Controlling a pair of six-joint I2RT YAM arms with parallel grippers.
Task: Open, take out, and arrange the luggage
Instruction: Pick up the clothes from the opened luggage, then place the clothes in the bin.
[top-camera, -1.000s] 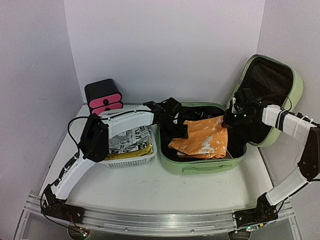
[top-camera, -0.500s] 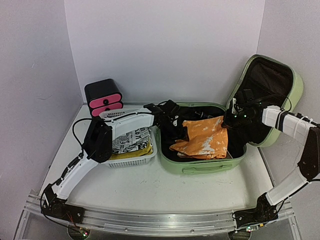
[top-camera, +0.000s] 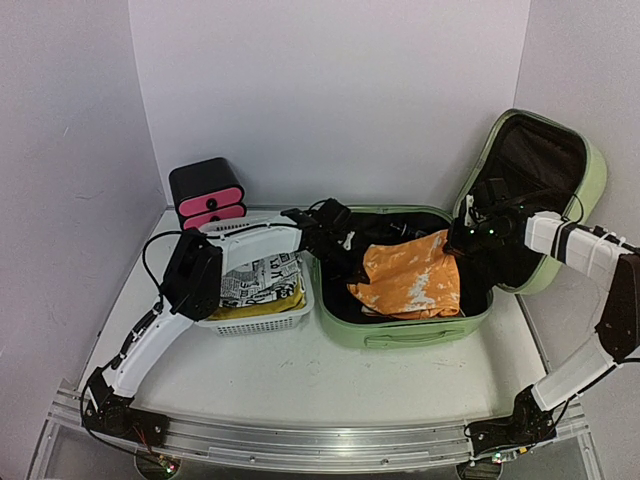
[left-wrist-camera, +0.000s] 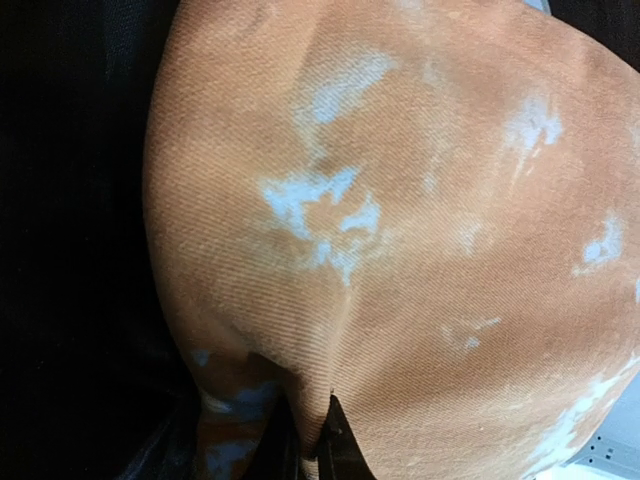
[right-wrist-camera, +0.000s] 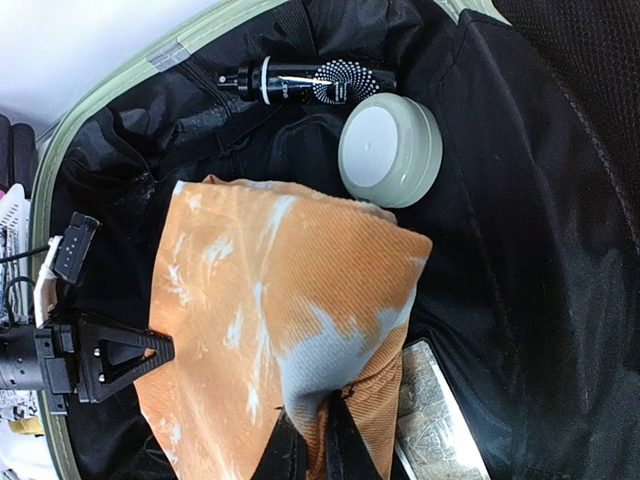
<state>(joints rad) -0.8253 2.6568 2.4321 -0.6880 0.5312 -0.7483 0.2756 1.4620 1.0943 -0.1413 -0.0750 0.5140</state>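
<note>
The luggage lies open on the table, its lid leaning back at the right and its black lining showing. An orange cloth with white patches is stretched over the base between both grippers. My left gripper is shut on the cloth's left edge; in the left wrist view the fabric is pinched between the dark fingertips. My right gripper is shut on the cloth's right corner, with the fabric bunched between its jaws. The left gripper also shows in the right wrist view.
A black bottle, a round pale-green tin and a flat printed packet lie inside the suitcase. A white perforated basket with printed cloth stands left of it. A black drawer box with pink fronts sits behind.
My left gripper has shut on the cloth's left edge, and the cloth has drawn slightly to the right. The right gripper has kept its grip and place.
</note>
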